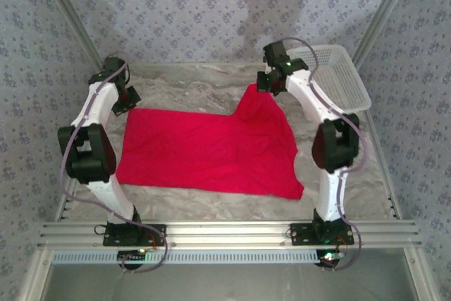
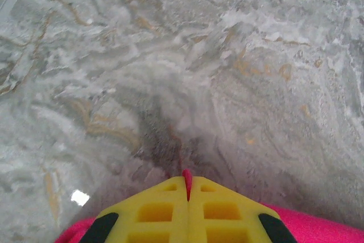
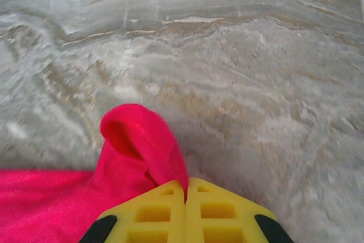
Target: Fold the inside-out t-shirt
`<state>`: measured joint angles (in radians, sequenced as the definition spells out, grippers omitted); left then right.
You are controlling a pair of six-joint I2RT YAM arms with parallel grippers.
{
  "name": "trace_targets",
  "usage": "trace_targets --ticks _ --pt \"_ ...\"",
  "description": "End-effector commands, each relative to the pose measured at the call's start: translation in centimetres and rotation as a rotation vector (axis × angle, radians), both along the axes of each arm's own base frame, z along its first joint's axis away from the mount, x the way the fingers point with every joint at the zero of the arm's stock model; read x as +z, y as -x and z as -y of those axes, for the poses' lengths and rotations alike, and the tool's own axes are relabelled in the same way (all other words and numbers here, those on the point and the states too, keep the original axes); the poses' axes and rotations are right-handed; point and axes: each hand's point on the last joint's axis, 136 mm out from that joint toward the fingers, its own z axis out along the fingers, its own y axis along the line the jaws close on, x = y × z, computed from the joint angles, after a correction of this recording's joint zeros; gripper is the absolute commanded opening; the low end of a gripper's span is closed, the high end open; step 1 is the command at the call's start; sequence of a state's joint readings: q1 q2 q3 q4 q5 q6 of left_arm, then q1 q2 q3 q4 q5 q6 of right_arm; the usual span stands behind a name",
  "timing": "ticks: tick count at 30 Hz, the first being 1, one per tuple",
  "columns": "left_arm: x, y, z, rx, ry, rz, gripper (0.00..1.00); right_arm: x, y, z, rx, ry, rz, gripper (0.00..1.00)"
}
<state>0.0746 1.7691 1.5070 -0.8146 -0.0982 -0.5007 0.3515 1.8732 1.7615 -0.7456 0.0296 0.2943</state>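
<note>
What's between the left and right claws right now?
Far edge of the t-shirt, pinched by left claw and right claw; seen in top view.

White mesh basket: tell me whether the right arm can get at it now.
Probably yes: the basket sits just beside the right gripper with nothing between, but that gripper is shut on the t-shirt.

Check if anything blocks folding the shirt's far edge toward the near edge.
Nothing visible does. The left hand and right hand pinch the red t-shirt at its far edge; nothing lies on the cloth. The white mesh basket sits at far right, clear of it.
</note>
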Motion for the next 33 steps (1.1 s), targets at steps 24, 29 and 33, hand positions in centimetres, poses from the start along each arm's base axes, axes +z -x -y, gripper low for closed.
trace_targets --ticks 24,29,33 --pt "-3.8 9.6 -3.1 0.132 -0.041 -0.111 0.0 -5.5 20.7 5.9 -0.088 -0.097 -0.104 0.0" --pt "-3.8 11.3 -4.0 0.161 -0.094 -0.139 0.0 -5.6 21.6 6.6 -0.102 -0.081 -0.109 0.0" --pt "-5.1 12.8 -3.7 0.181 -0.078 -0.161 0.01 -6.3 22.8 6.6 -0.126 -0.127 -0.116 0.0"
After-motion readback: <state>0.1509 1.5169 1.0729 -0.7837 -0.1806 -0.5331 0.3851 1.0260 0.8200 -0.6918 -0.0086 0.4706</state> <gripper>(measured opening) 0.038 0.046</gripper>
